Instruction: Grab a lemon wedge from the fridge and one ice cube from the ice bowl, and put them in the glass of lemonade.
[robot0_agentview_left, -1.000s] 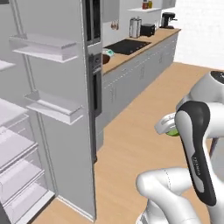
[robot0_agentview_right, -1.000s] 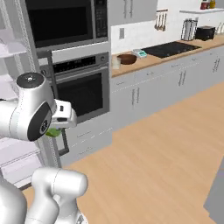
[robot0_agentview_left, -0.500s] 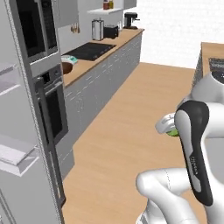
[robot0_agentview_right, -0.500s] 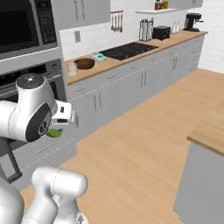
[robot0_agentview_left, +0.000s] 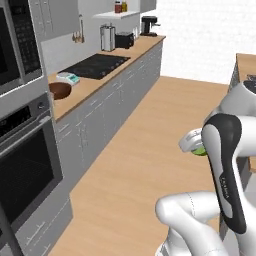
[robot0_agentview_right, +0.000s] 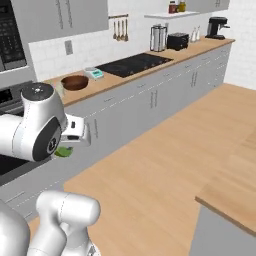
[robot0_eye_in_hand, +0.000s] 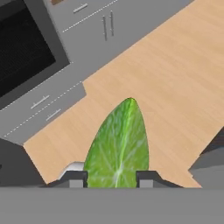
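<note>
green lemon wedge (robot0_eye_in_hand: 117, 146), clamped in dark two-finger gripper (robot0_eye_in_hand: 110, 178): carrying step; next, reach round brown wooden ice bowl (robot0_agentview_right: 75, 82).

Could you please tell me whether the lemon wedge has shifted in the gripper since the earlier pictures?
No. The lemon wedge sits in the gripper at the same spot beside the arm's dark elbow joint; the kitchen behind shifted because the base turned.

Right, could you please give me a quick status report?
Claw shut on lemon wedge. Ice bowl on the counter ahead. Wood floor between, nothing blocking.
</note>
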